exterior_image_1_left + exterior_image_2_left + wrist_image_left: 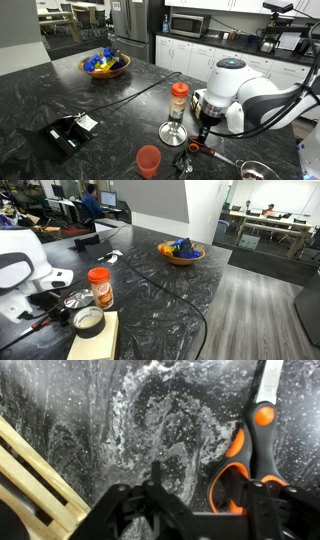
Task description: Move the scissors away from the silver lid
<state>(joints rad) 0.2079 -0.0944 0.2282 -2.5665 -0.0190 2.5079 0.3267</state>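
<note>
gripper (195, 517): jaws spread wide, grasping nothing; low over the counter | scissors (243, 458): flat on the dark marbled countertop (150, 420); orange handles nearest the gripper, blades pointing away | silver lid (173, 131): in an exterior view, just beside the scissors, knob upright

Glossy veined countertop (150, 410), scissors (255, 425) of orange plastic and bright metal, pale wood slats (35, 485)
</note>
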